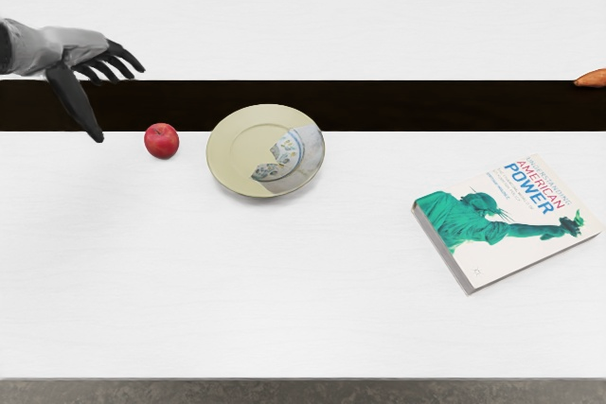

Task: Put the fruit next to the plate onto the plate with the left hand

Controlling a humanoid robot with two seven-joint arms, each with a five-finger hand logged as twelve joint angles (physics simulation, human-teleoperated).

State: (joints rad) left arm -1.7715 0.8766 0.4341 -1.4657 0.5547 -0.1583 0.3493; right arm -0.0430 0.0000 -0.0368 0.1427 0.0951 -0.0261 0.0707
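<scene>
The left hand [87,71], fingers spread, hovers near the round apple [161,140] lying just beside the plate [235,153].

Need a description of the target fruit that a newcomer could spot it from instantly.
On the white table, find the pale round plate left of centre. Just beyond its left rim, not touching it, sits the apple, between the plate and the open left hand. It is the only small, round, red thing; the book lies far to the right.
</scene>
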